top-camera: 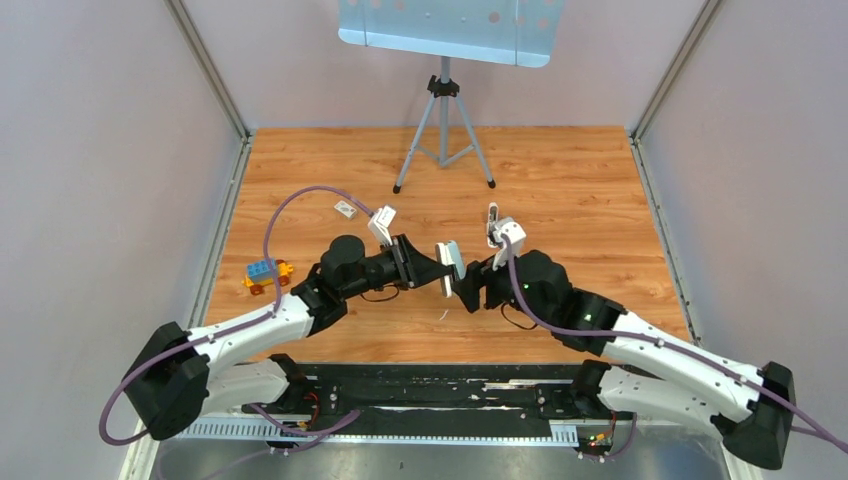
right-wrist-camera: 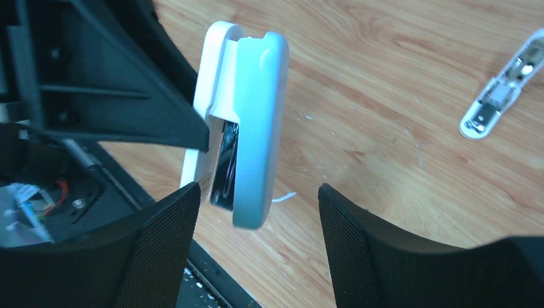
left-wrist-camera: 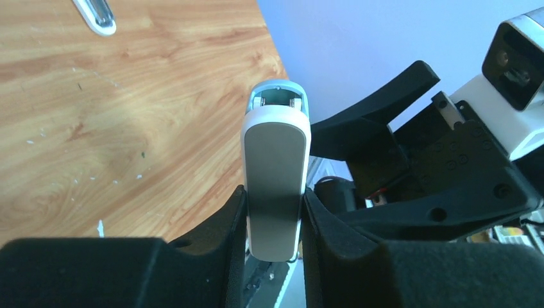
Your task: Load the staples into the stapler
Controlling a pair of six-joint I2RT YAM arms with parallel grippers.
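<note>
Left gripper [left-wrist-camera: 274,212]: jaws clamped on the stapler [left-wrist-camera: 276,173], held above the wooden table [top-camera: 560,200] between the two arms.
Right gripper [right-wrist-camera: 256,218]: jaws apart, either side of the stapler's end, not gripping.
Stapler: closed, light blue and white halves together.
Staples: cannot tell where.
Elsewhere: toy blocks [top-camera: 266,273] lie by the table's left edge.

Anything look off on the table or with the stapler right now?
A long white piece with metal inside lies alone on the table, apart from the stapler that the left gripper clamps in the air. Small white flecks litter the wood.
</note>
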